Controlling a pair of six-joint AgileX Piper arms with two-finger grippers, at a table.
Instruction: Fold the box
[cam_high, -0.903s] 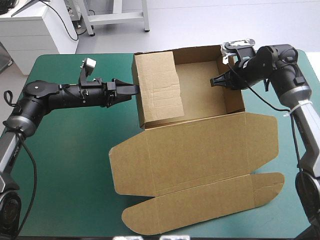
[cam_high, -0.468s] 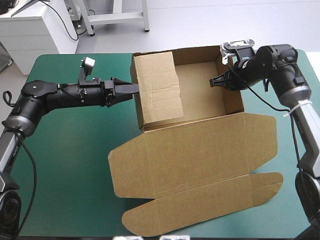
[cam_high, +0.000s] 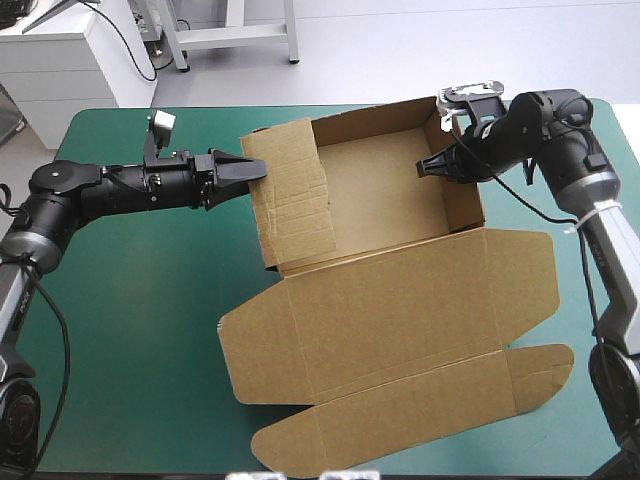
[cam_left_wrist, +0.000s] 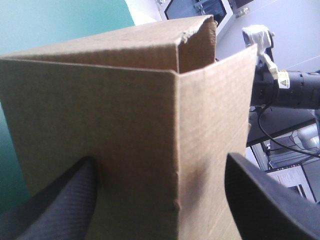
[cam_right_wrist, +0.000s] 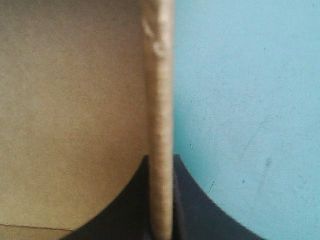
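**Operator:** Where is the box (cam_high: 390, 300) at this step?

**Technician:** It lies on the teal-green surface (cam_high: 130, 330), right of centre. Nearest the robot are 1 tuck flap (cam_high: 400, 415) and the lid (cam_high: 400, 320), both flat. Beyond them the tray is open, with its right wall (cam_high: 465, 200) and far wall (cam_high: 375, 125) upright.

**Operator:** And the left wall (cam_high: 295, 195)?

**Technician:** This tall panel is raised and leans in over the tray, not tucked down. The step in hand appears to be folding it over into the tray.

**Operator:** What is the state of the 2 grippers?

**Technician:** The left gripper (cam_high: 255, 167) is at the panel's outer side, toward its far end. In the left wrist view its fingers (cam_left_wrist: 65, 200) stand apart, with board filling the gap. The right gripper (cam_high: 428, 165) is clamped on the right wall, 1 finger inside the tray and 1 outside.

**Operator:** How is the step done well?

**Technician:** Hold the right clamp fixed so the tray cannot slide. Press the left panel square along its scored crease, not at a free corner, which would twist it. Confirm that the far wall's end tab sits inside before tucking. Whether it does cannot be told here.
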